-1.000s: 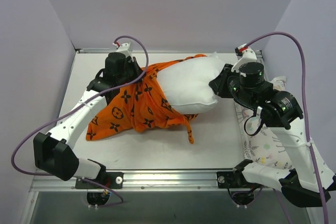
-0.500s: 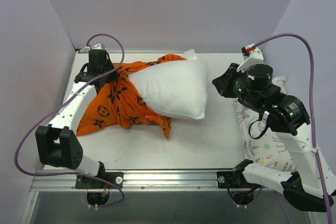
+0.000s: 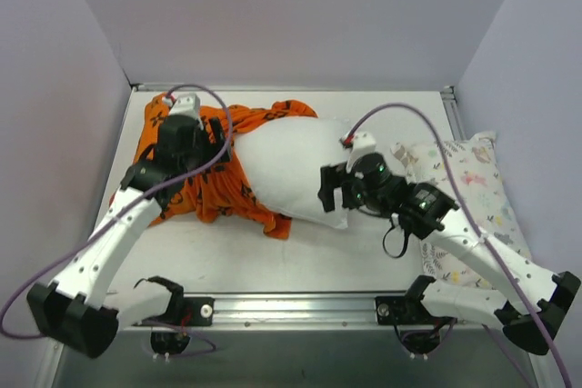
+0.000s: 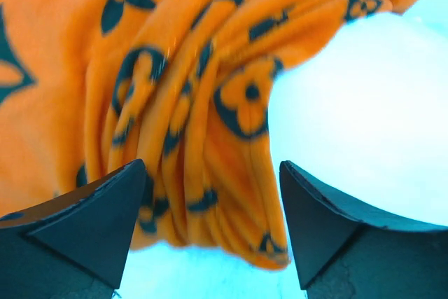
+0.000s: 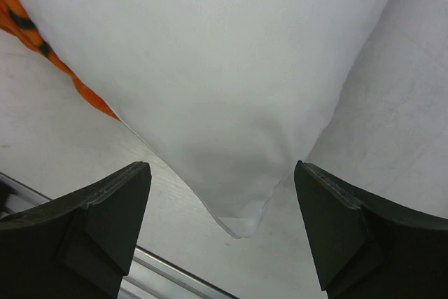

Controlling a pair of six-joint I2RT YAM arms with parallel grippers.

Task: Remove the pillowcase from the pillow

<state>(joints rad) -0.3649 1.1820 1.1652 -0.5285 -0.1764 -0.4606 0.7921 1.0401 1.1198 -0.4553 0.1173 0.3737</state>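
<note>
The white pillow [image 3: 286, 165] lies across the middle of the table. Its left end sits inside the orange pillowcase [image 3: 205, 193], which is bunched in folds there, with a tail lying short of the near edge. My left gripper [image 3: 211, 147] hovers open over those folds. In the left wrist view the pillowcase [image 4: 182, 89] meets the bare pillow [image 4: 364, 117] between the spread fingers of the gripper [image 4: 210, 243]. My right gripper [image 3: 329, 190] stands open over the pillow's near right corner. That corner [image 5: 241, 218] lies between the gripper's [image 5: 224, 236] fingers, untouched.
A smaller floral-print pillow [image 3: 464, 197] lies along the right edge of the table [image 3: 273, 256], partly under my right arm. Lilac walls enclose the back and both sides. A metal rail [image 3: 300, 302] runs along the near edge.
Both grippers have opened; the left one let go of the pillowcase. The pillow and case slid left. My right gripper swung from the pillow's right end to its near right corner.
</note>
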